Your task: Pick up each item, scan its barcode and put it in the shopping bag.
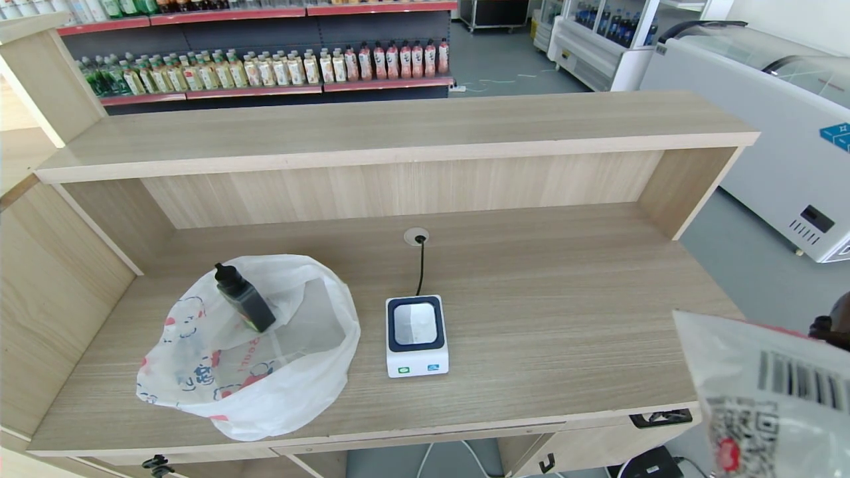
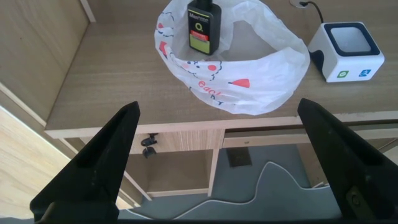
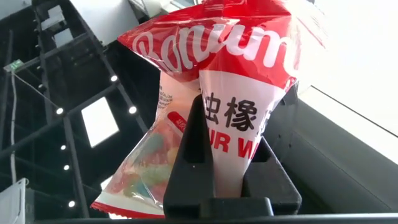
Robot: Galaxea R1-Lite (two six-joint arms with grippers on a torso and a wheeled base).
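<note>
The right gripper [image 3: 231,134] was clamped on a red and white candy packet [image 3: 230,81], its two fingers closed to the packet's thickness around the folded lower end. The packet's long axis ran straight out of the jaws. In the head view the packet [image 1: 770,398] hung at the near right, past the near right corner of the counter [image 1: 564,318] and off its surface. Its barcode [image 1: 800,378] was turned upward toward the camera.

The scanner [image 1: 416,335] sat in the middle of the counter, to the left of the held packet and farther away, well apart from it, with its window facing up. Its cable [image 1: 420,265] ran to a hole at the far side. The coming move probably turned on this relation: the packet had to travel left and away, and since barcode and window both faced up, it would likely need turning over before the code could be read.

The shopping bag [image 1: 252,392] lay open to the left of the scanner, just beside it, with a dark bottle [image 1: 244,299] already lying inside.

The left gripper [image 2: 218,106] was spread wide and held nothing. It hung on the near side of the counter's near edge, opposite the bag [image 2: 249,93], so the left arm was the nearer one to the bag, while the right arm carried the item.
</note>
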